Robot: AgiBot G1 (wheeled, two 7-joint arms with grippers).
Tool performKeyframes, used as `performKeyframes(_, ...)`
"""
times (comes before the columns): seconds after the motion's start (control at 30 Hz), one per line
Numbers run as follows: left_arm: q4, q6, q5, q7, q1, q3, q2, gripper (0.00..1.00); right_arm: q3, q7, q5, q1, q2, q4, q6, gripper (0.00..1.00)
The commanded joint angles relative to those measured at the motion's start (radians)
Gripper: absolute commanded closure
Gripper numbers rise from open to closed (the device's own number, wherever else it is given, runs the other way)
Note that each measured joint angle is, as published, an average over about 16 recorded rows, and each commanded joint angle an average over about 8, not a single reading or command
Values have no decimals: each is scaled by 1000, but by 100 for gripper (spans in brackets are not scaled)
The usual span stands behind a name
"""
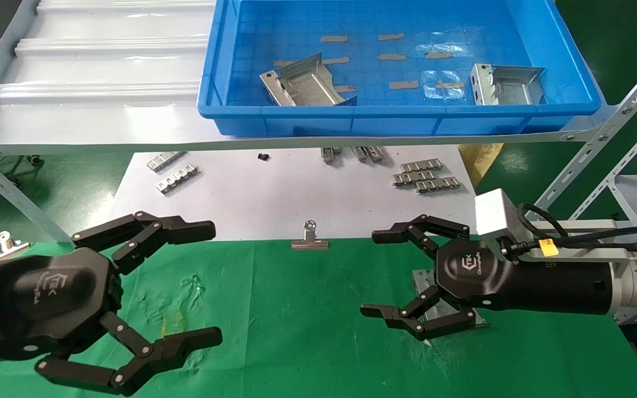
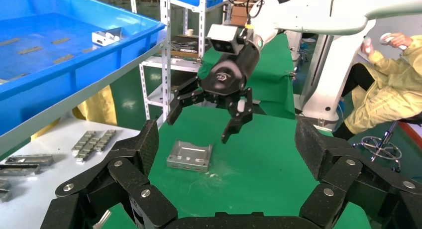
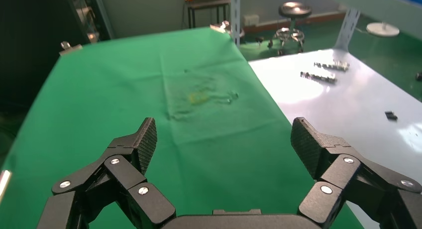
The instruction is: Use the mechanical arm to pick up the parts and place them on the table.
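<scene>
The right gripper (image 1: pixel 407 276) hangs with fingers spread above a metal bracket (image 1: pixel 451 309) lying on the green table (image 1: pixel 307 331). The left gripper (image 1: pixel 163 287) is spread wide, holding nothing, over the cloth. Two more brackets (image 1: pixel 307 85) lie in the blue bin (image 1: pixel 396 119) on the shelf. A binder clip (image 1: pixel 309 239) sits at the white sheet's (image 1: pixel 274 199) edge.

The desk (image 1: pixel 307 309) wears matt green cloth, scuffed and wrinkled in places, beside a smooth white sheet (image 1: pixel 274 193). The brackets (image 2: pixel 189 156) are dull silvery sheet metal; the bin (image 1: pixel 396 113) is glossy blue plastic. The fingers (image 3: pixel 145 139) have black, grainy-textured pads
</scene>
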Motion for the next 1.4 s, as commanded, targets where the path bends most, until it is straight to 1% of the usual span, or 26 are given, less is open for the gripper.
performKeyframes(0.03,0,0,0,0,0,0,0,0,33,22,4,-25,12,40,4,0)
performKeyframes(1.03,0,0,0,0,0,0,0,0,524,354,70,-391,184,632,56,0)
performKeyframes(1.23,0,0,0,0,0,0,0,0,569,378,77,-424,199,685,59,0)
performKeyframes(1.4,0,0,0,0,0,0,0,0,562,374,78,-419,198,677,60,0)
